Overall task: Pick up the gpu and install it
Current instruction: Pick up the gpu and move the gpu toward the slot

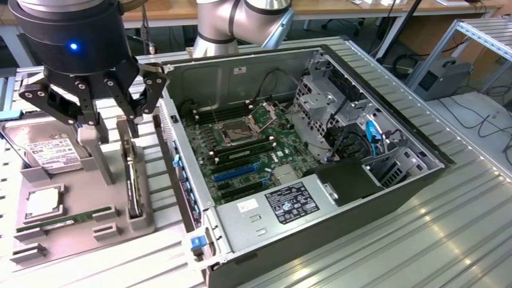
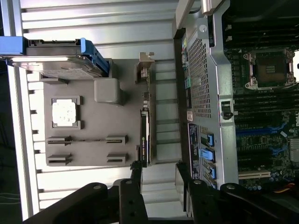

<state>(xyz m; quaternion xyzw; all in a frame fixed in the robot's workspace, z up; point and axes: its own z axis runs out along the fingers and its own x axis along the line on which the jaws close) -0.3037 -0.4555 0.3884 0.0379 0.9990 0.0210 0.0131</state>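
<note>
A: Gpu (image 1: 133, 180), a short green circuit card with a dark cooler, stands on its long edge in a slot of the grey plastic parts tray (image 1: 84, 192), outside the case. The black multi-link gripper (image 1: 112, 117) hangs over the card's far end, fingers (image 1: 141, 105) part open, nothing between them.

B: Which way from the jaws?

A: Directly beneath. The long axis runs along the tray slot, roughly parallel to the near wall of the open black-and-silver computer case (image 1: 240, 69). From the wrist view the card is a thin dark strip leading away from the fingertips, closer to one finger than to the middle of the gap.

B: Contact?

A: Cannot tell. One fingertip overlaps the card's upper end in both views; touching or just above is unclear.

B: What else is hard to read?

A: The card shows edge-on, so cooler face and end bracket barely register. The tray's grey upright post (image 1: 98, 150) stands just beside it. Farther out on the tray: silver labelled hard drive (image 1: 40, 150), square silver processor chip (image 1: 44, 203), thin green memory stick (image 1: 68, 218). Inside the case, the green motherboard (image 1: 240, 141) shows blue and black slots, partly masked by cables.
</note>
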